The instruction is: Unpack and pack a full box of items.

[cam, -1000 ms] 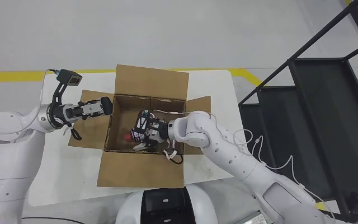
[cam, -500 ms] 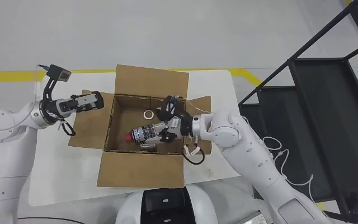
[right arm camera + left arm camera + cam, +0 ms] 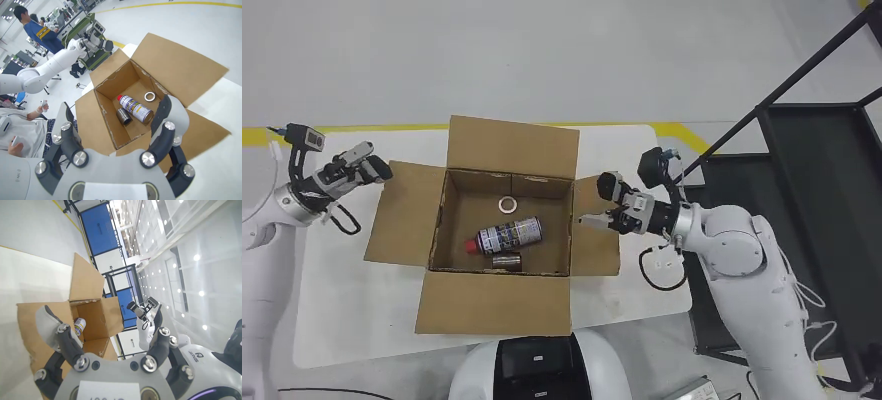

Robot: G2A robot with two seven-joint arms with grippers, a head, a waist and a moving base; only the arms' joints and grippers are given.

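Three items lie in the open brown cardboard box (image 3: pixel 512 148) at mid-tabletop: a red-capped spray can (image 3: pixel 509 235) on its side, a dark metal cylinder (image 3: pixel 506 262) just beside it, and a ring (image 3: pixel 507 204). The left gripper (image 3: pixel 377 167), near the far left corner, and the right gripper (image 3: pixel 599 203), over the right flap, gape wide and empty.

A white worktop (image 3: pixel 347 310) stands on a pale grey floor (image 3: pixel 542 50) crossed by a yellow line (image 3: pixel 672 127). Black metal steps (image 3: pixel 812 140) stand just beside one end of the worktop. Blue panels (image 3: pixel 98 232) in black frames line the room behind.
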